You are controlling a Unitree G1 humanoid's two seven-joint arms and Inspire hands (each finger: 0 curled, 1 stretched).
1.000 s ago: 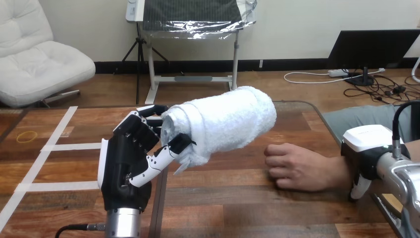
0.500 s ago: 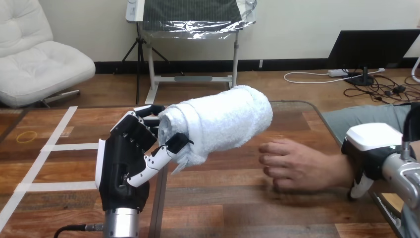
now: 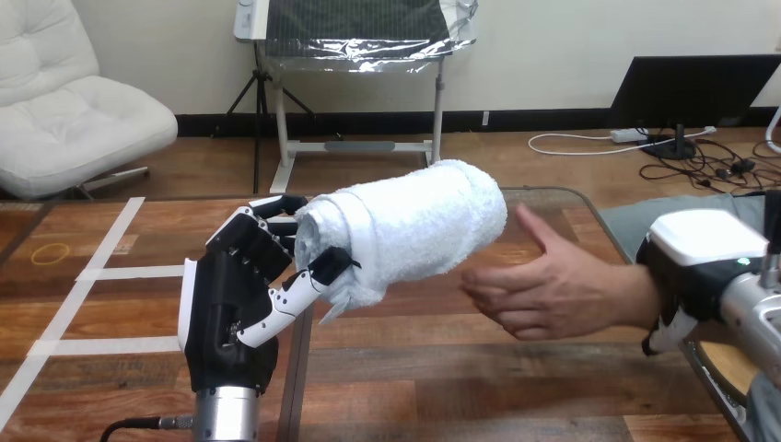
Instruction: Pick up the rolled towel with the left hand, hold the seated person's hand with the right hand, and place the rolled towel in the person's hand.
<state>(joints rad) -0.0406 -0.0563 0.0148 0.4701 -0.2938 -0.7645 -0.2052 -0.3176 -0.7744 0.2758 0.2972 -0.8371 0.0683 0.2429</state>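
Observation:
My left hand [image 3: 230, 313] is raised over the wooden table [image 3: 460, 387], its fingers and thumb curled round the near end of the white rolled towel [image 3: 414, 230]. The towel sticks out to the right and away from me, clear of the table. The person's hand [image 3: 553, 290] hangs above the table at the right, thumb up, fingers loosely open towards the towel's far end with a small gap between them. My right hand [image 3: 705, 262] sits at the person's wrist near the right edge. A white finger curls under that wrist.
White tape lines [image 3: 110, 273] and a yellow rubber band [image 3: 49, 253] lie on the table's left part. A dark seam [image 3: 295, 387] runs down the table just to the right of my left arm. The table's right edge is close to my right hand.
The person's hand has risen off the table and turned thumb up, nearer the towel. My right hand rose with the wrist. The towel barely shifted.

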